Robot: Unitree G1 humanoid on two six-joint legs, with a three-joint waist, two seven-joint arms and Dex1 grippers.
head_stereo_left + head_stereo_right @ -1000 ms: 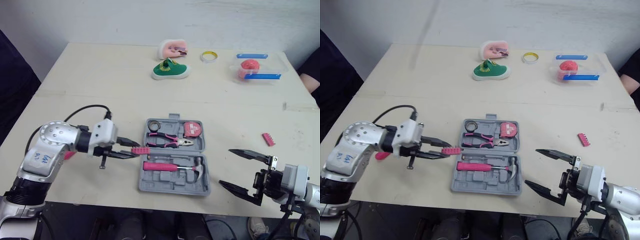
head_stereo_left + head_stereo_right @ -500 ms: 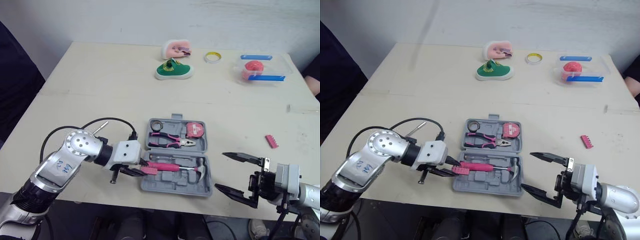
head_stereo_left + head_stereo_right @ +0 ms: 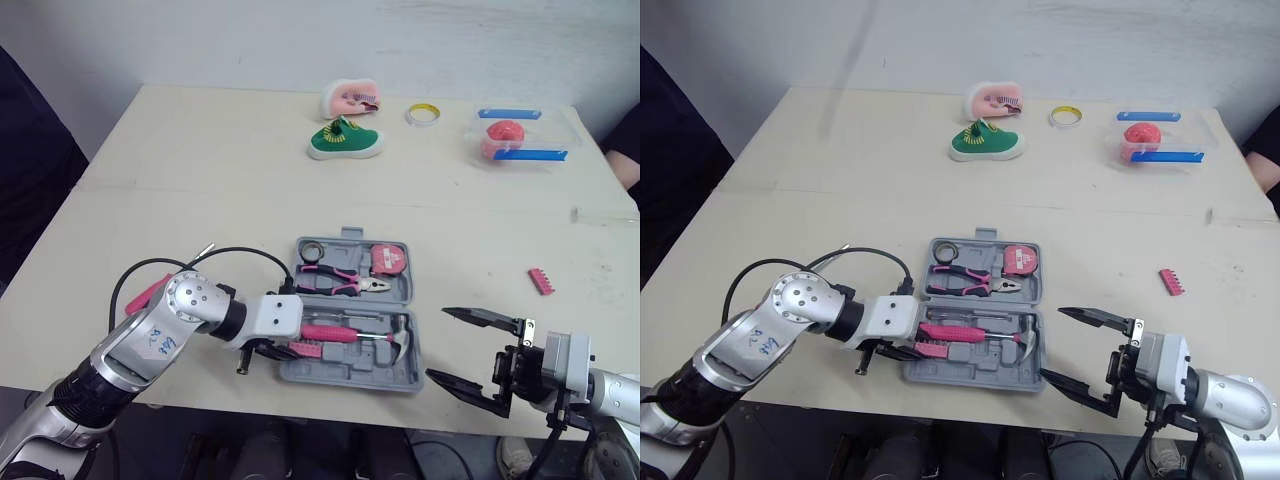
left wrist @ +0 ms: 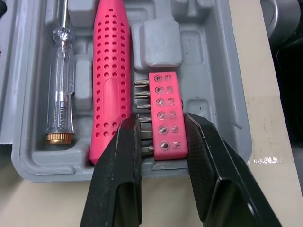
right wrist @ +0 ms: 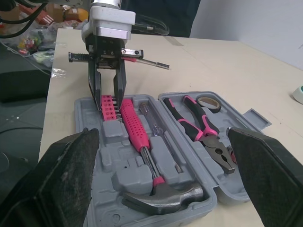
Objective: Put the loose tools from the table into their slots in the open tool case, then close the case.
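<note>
The cream table (image 3: 200,160) carries an open grey tool case (image 3: 345,370) near its front edge, with a loose pink bit strip (image 3: 541,281) well off to the case's right and a pink object (image 3: 150,293), partly hidden, to its left. Along the far edge lie a green shoe (image 3: 343,141), a pink and cream object (image 3: 350,98) just behind it, a yellow tape roll (image 3: 421,114) and a clear lidded container (image 3: 555,130) with blue clips.

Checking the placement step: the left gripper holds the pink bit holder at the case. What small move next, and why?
Probably open the left gripper: the bit holder looks level in the tool case recess beside the hammer handle, fingers clamping its sides.
</note>
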